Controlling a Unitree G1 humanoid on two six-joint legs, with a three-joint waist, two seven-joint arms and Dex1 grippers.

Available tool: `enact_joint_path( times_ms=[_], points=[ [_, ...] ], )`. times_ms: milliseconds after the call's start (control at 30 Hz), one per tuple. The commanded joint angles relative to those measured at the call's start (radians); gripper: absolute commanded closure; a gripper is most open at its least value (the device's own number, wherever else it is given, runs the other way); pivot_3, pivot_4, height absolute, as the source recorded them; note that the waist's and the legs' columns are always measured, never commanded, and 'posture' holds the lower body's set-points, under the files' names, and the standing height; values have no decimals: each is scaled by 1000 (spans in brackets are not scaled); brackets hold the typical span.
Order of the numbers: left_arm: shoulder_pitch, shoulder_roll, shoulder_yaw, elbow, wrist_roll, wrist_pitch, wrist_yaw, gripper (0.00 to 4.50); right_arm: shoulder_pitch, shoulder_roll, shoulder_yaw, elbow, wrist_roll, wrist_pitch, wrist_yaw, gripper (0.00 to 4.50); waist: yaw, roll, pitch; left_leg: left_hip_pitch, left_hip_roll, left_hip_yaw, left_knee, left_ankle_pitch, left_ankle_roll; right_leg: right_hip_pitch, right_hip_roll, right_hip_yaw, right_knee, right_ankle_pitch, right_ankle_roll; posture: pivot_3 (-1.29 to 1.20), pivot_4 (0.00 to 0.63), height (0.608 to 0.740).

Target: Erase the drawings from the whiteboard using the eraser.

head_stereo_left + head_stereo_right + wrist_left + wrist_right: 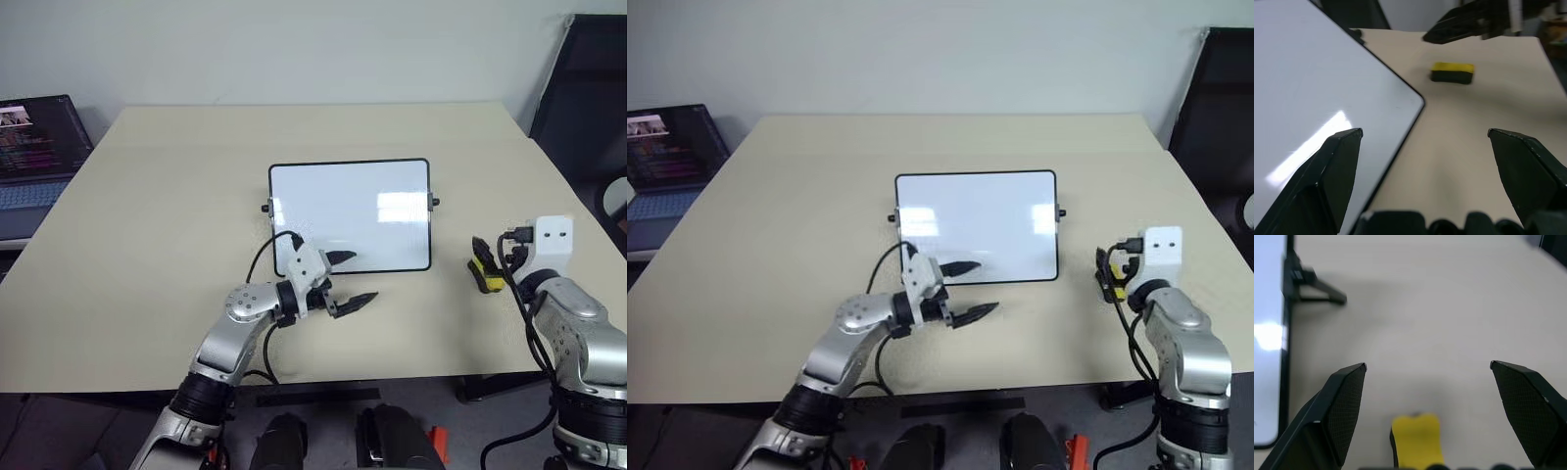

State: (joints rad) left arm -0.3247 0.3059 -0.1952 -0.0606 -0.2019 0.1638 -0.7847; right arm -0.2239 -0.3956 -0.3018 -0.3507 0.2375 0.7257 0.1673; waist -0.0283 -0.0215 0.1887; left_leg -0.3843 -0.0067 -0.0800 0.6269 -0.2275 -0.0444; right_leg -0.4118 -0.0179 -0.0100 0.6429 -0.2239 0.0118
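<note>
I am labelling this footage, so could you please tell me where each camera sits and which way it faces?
Head stereo pair: looks forward and down over the table at the whiteboard; both arms show, with the left gripper open.
Left wrist: looks along its fingers past the whiteboard's corner to the eraser.
Right wrist: looks along the open right gripper, eraser between the fingers.
Shared: both wrist views hold the eraser and the whiteboard's edge.

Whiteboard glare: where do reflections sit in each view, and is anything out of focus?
Left eye view: two bright window-like patches on the whiteboard, one near its left edge, one upper right. Left wrist view: a bright streak across the board by the left claw; the eraser is sharp enough, the right claw soft. Right wrist view: a glare spot on the board's edge; the eraser is blurred.
</note>
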Motion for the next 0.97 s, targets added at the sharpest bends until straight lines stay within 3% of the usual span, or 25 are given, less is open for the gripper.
enact_joint_path(
  times_ms=[33,400,733,967],
  points=[
    [14,-6,61,-66,21,15,112,0,30,1,-1,-63,-35,-67,-23,40,1,0,0,0,0,0,0,0,0,0,0,0,0,0,0,0,150,740],
    [300,-47,242,-275,137,79,494,0,272,116,-14,-150,-51,-320,-41,40,0,0,0,0,2,0,-1,0,0,-1,-1,1,0,-1,-1,0,150,740],
    [608,-1,410,-368,118,53,519,0,520,221,194,-306,-146,-334,-71,40,1,0,0,-1,12,0,-1,-1,-2,-3,-3,2,0,-6,-9,0,150,740],
    [700,-20,400,-502,122,116,532,0,558,227,226,-295,-148,-319,-61,40,1,0,0,-2,17,2,1,-7,-12,-5,-3,1,-4,-7,-10,0,150,740]
  ],
)
